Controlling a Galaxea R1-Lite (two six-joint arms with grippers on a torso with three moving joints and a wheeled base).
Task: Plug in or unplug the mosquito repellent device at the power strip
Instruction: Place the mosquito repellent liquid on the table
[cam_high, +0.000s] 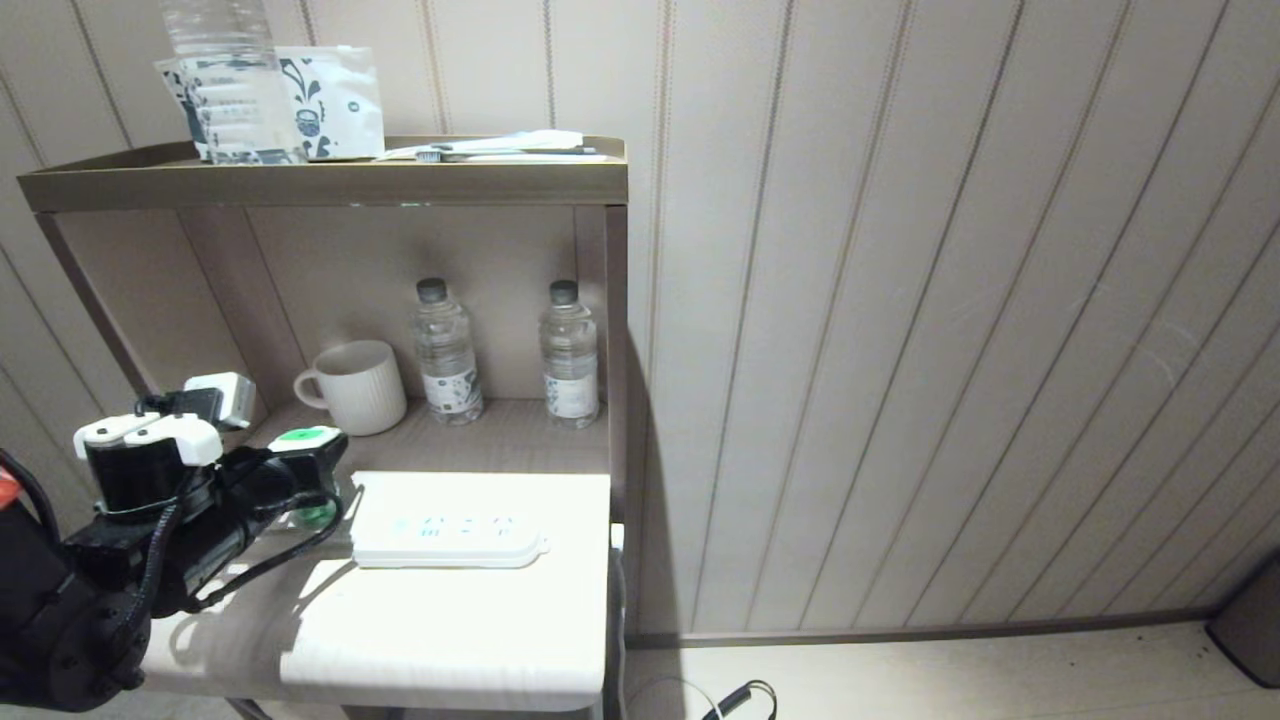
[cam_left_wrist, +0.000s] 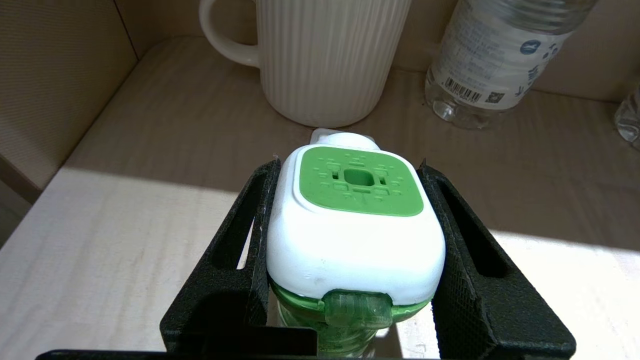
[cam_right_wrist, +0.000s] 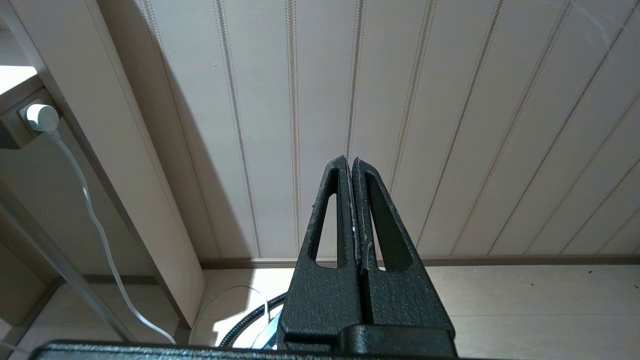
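The device (cam_left_wrist: 356, 225) is gripped at its cap by the left gripper (cam_left_wrist: 352, 235); the strip (cam_high: 450, 532) lies just beside it. The right gripper (cam_right_wrist: 352, 167) is pressed closed.

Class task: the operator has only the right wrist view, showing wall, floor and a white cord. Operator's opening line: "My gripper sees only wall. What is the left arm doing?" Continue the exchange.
Observer: The left gripper is shut on the mosquito repellent device, fingers on both sides of its white cap.
Operator: Is it plugged in?
Observer: No. In the head view the device sits left of the power strip, apart from it.
Operator: Anything close behind it?
Observer: A ribbed cream mug and two water bottles stand at the back of the shelf.
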